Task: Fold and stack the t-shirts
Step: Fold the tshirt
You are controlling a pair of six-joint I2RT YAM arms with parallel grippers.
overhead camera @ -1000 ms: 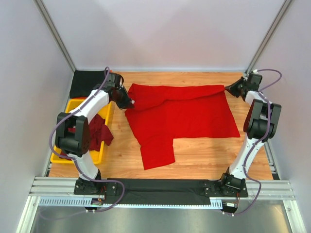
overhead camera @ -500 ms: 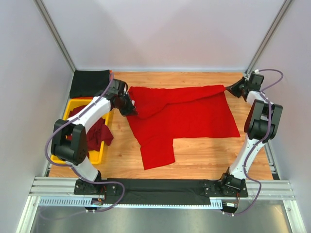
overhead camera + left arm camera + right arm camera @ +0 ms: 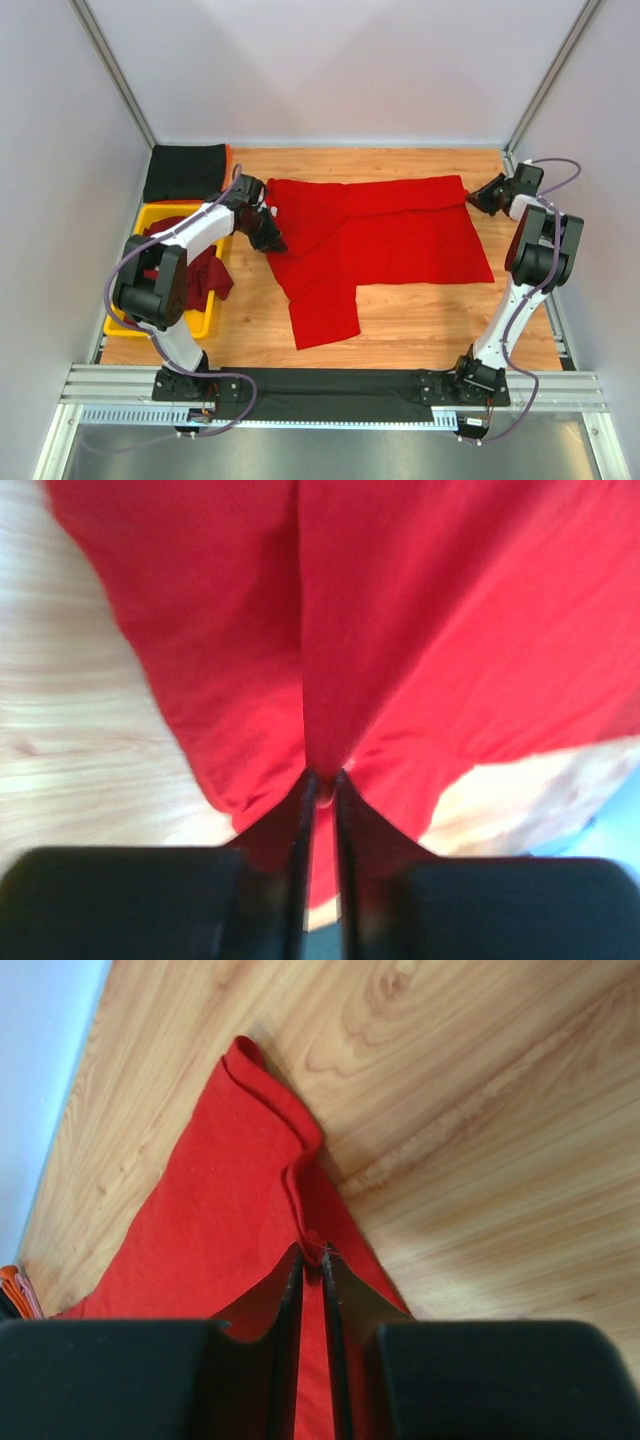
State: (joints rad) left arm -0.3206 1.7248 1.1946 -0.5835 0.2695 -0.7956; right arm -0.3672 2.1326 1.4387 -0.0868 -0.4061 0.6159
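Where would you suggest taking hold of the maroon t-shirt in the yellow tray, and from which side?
Probably the bunched fold of the maroon t-shirt that spills over the table-side wall of the yellow tray. It sits raised and clear of the tray floor, so pinch it from above, coming in from the table side.

Red t-shirt (image 3: 380, 235): spread out, centre (far edge rumpled).
Maroon t-shirt (image 3: 208, 275): crumpled, left side.
Black t-shirt (image 3: 185, 172): folded, far-left corner.

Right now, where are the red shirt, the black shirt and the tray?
red shirt (image 3: 400, 235): top view, middle of its spread body.
black shirt (image 3: 185, 172): top view, centre of the folded cloth.
tray (image 3: 197, 322): top view, rim at its near right corner.
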